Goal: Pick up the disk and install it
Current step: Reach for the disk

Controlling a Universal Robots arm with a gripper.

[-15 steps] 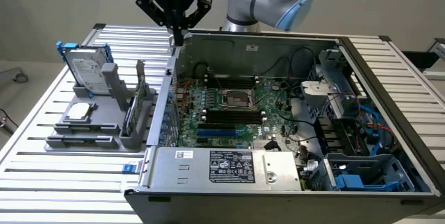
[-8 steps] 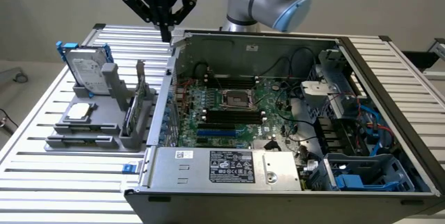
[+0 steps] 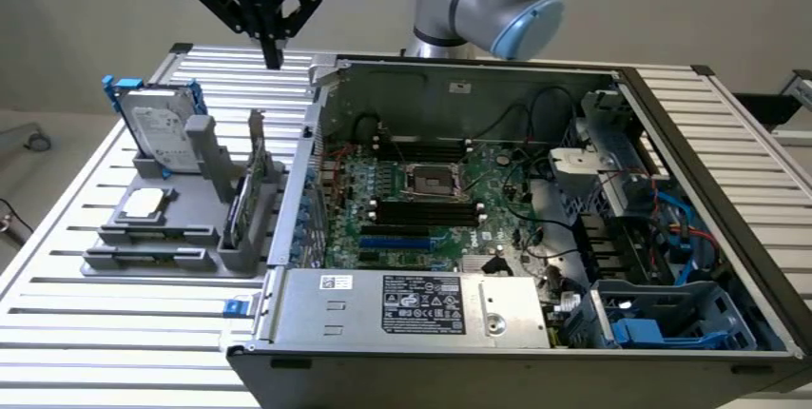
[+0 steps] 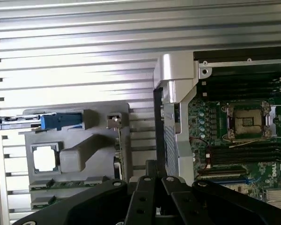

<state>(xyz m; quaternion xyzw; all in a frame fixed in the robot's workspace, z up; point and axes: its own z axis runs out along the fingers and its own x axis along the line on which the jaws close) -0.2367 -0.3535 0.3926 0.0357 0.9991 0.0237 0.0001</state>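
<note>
disk (image 3: 159, 124) stood upright in grey holder (image 3: 159, 249) at left of frame on slatted desk (image 3: 76, 333), hand (image 3: 270, 59) raised at upper left, fingers pressed together, nothing held, open computer case (image 3: 508, 200) placed centre to right

The disk (image 3: 162, 128), silver-grey, white-labelled and blue-framed, stands upright on edge in a grey rack (image 3: 150, 262) at the exterior view's left.

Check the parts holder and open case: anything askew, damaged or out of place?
Nothing stands out. The disk stands on edge in its slot on the grey holder, the chip lies flat in its recess, and the open case shows no damage. The gripper hangs above the table, jaws shut, empty.
</note>
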